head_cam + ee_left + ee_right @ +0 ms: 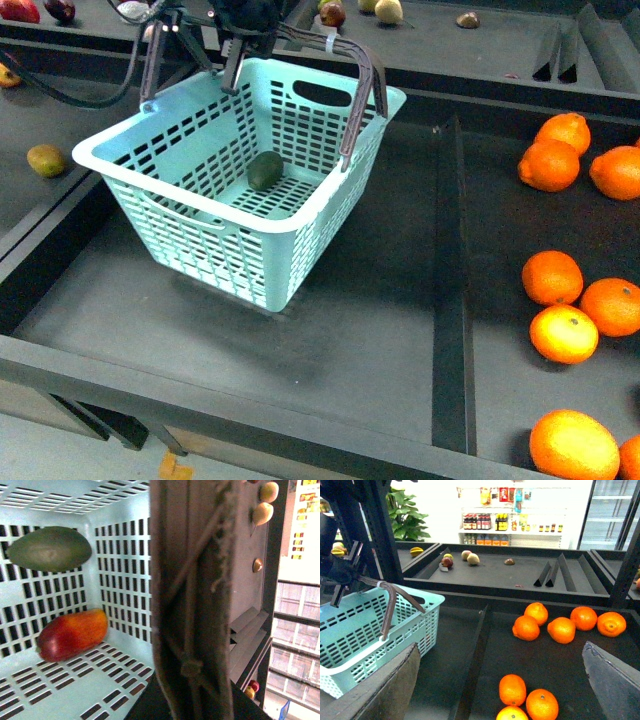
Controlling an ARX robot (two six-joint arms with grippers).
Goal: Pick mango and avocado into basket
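Both fruits, mango (72,635) and avocado (50,548), lay inside basket (190,225) beneath left gripper (245,40) (seemingly clamped on handle (355,100)); right gripper (500,690) gaped empty.

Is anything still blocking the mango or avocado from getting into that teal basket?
Nothing visible does. Both already lie on the floor of the basket: the avocado and the mango, apart from each other. The left tool holds the basket's handle.

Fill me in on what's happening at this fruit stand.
The left gripper is holding the teal basket by its handles, tilted. Inside lie the avocado and a red-orange mango. The right gripper is open and empty above the oranges.
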